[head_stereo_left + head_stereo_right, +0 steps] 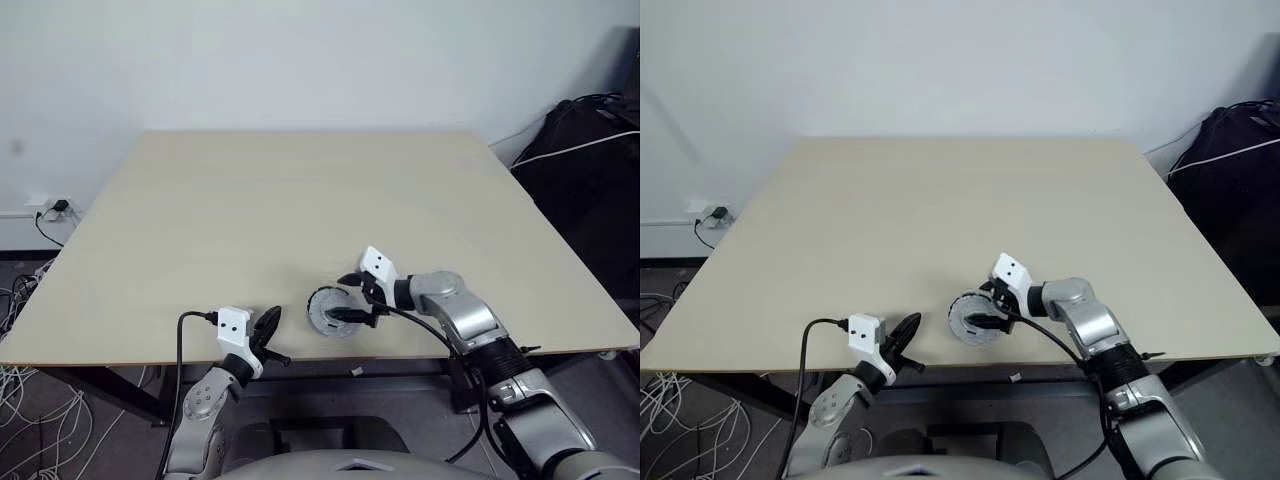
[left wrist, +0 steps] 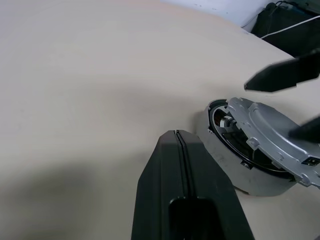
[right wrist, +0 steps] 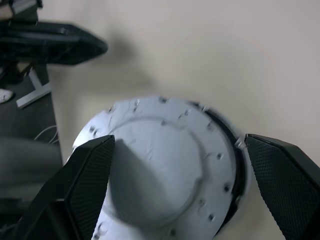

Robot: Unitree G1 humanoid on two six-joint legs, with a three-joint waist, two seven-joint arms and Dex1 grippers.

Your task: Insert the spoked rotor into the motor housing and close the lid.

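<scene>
Now I see the right gripper (image 3: 175,165) spread wide around the lid (image 3: 160,170), which sits skewed on the housing (image 2: 235,165); left gripper (image 2: 177,150) closed, empty.

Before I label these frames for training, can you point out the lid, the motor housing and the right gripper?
lid (image 2: 272,127), left wrist view, flat top face.
motor housing (image 2: 227,152), left wrist view, outer side wall.
right gripper (image 3: 177,175), right wrist view, midway between its fingertips.

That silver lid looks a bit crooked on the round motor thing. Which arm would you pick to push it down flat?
The right. Its open tool already straddles the lid, which sits tilted and off-centre on the motor housing. The left tool is shut and rests apart, beside the housing near the table edge.
</scene>
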